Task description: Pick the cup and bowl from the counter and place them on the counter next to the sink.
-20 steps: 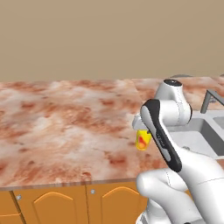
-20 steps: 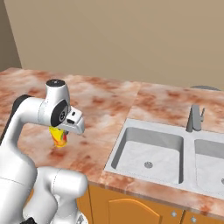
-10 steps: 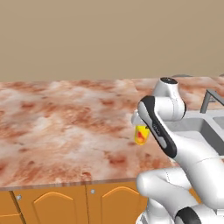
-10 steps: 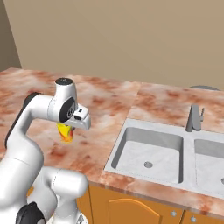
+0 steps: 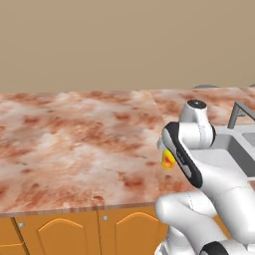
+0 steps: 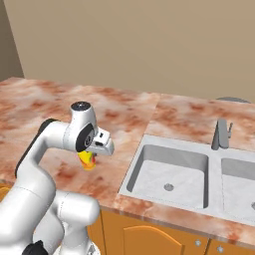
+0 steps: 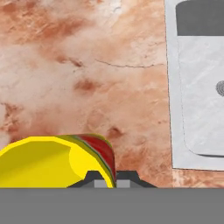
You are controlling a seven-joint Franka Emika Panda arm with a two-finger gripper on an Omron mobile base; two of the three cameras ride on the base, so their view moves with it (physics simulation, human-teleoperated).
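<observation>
Hand view: the gripper (image 7: 111, 178) is clamped tight on the rim of the yellow cup (image 7: 57, 161), its red-orange mark beside the finger tips. The marbled counter (image 7: 83, 70) lies beyond, and the sink (image 7: 201, 87) sits to the right with its drain (image 7: 220, 89) at the frame edge. In the right base view the cup (image 6: 87, 160) hangs under the hand above the counter (image 6: 119, 117), left of the sink (image 6: 172, 169) and its faucet (image 6: 221, 133). In the left base view the cup (image 5: 168, 159) peeks out beside the arm's forearm.
</observation>
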